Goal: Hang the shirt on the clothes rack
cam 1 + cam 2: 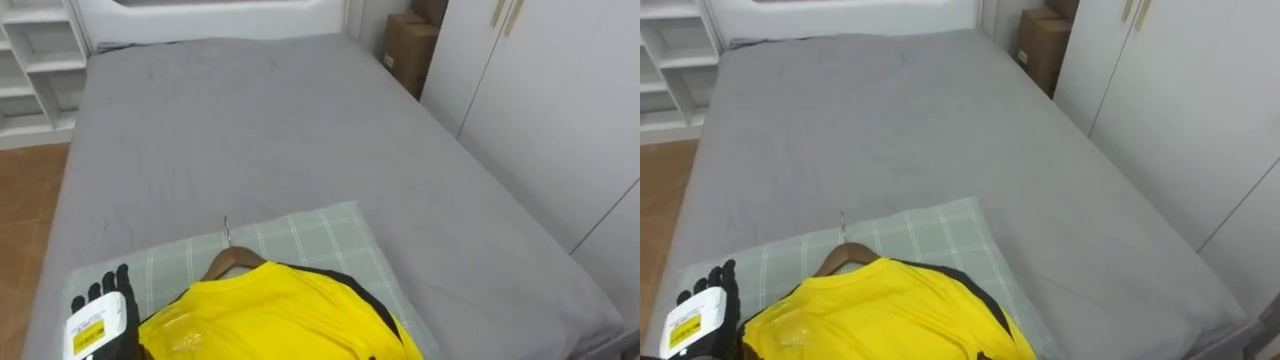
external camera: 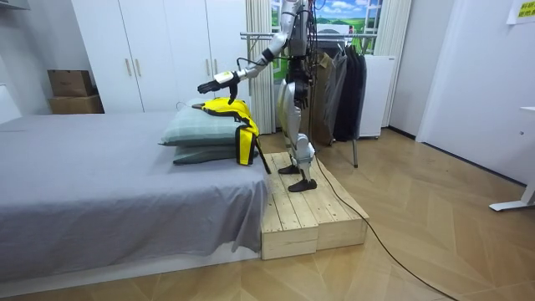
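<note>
A yellow shirt (image 1: 270, 320) with black trim lies on a wooden hanger (image 1: 232, 262). The hanger's metal hook (image 1: 227, 232) points up the bed. Shirt and hanger rest on a pale green checked pillow (image 1: 310, 235) at the near end of the grey bed (image 1: 260, 130). My left hand (image 1: 105, 300) hovers at the lower left, just left of the shirt, with straight fingers and nothing in it. In the room view I stand on a wooden platform (image 2: 309, 217) at the bedside, with that hand (image 2: 211, 86) reached out above the shirt (image 2: 230, 109) and the stacked pillows (image 2: 188, 134).
White wardrobe doors (image 1: 540, 90) run along the bed's right side, with a cardboard box (image 1: 405, 50) beside them. White shelves (image 1: 40, 60) stand at the far left. Behind me a clothes rack with dark garments (image 2: 343, 84) stands by the window.
</note>
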Available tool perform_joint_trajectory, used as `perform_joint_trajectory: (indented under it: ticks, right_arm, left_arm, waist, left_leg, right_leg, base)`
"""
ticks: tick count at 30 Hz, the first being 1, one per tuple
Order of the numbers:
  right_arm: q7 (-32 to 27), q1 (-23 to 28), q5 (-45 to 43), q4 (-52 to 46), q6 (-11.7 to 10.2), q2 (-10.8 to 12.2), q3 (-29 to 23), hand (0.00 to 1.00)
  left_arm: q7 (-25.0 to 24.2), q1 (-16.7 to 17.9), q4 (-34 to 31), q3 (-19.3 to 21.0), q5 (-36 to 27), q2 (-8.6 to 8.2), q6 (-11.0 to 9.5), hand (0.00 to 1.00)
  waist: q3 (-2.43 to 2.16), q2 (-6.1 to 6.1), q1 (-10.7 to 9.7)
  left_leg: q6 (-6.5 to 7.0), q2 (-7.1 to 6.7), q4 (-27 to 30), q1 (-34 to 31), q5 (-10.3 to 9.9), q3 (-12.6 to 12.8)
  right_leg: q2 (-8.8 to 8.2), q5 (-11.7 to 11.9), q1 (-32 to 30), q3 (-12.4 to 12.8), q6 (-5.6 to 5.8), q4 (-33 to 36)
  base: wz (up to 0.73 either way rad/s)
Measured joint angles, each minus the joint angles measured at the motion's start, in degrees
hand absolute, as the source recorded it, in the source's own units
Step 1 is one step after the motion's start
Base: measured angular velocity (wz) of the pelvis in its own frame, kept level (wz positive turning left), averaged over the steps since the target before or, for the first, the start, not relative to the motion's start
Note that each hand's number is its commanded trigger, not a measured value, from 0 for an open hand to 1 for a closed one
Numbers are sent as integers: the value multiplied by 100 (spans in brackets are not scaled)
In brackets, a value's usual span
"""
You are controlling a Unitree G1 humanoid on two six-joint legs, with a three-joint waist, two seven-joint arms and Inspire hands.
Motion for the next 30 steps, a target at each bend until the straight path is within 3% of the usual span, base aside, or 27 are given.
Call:
perform_joint_trajectory:
  ticks: [5, 7, 16, 30]
  right_arm:
    - [68, -66, 13, -2, 3, -17, 46, 0]
    - [115, -87, 32, 2, 3, -21, 124, 0]
    - [164, -122, 57, -2, -2, -42, 368, 0]
    - [159, -270, 127, 16, -43, -57, 433, 0]
  left_arm:
    - [-220, -311, 92, -120, 1, 2, 2, 0]
    - [-261, -370, 96, -145, 118, 2, 7, 0]
    - [-371, -410, 102, -156, 607, 6, 115, 0]
    - [-352, -819, 480, -157, 599, 57, 106, 0]
  waist:
    - [71, 116, -1]
    - [76, 138, -4]
    - [31, 59, -5]
    - [47, 35, -63]
  left_leg:
    - [-1, 17, -9, -9, 0, 42]
    - [-4, 22, -7, -30, 1, 42]
    - [-8, 30, 92, -173, 4, 41]
    - [-7, 59, 264, -588, 5, 71]
  right_leg:
    - [16, 10, -34, 18, -14, 26]
    - [21, 14, -61, 17, -20, 40]
    - [21, 17, -196, 32, -25, 111]
    - [16, 80, -580, 18, -41, 208]
  base:
    - [-3]
    - [0]
    - [0]
    - [0]
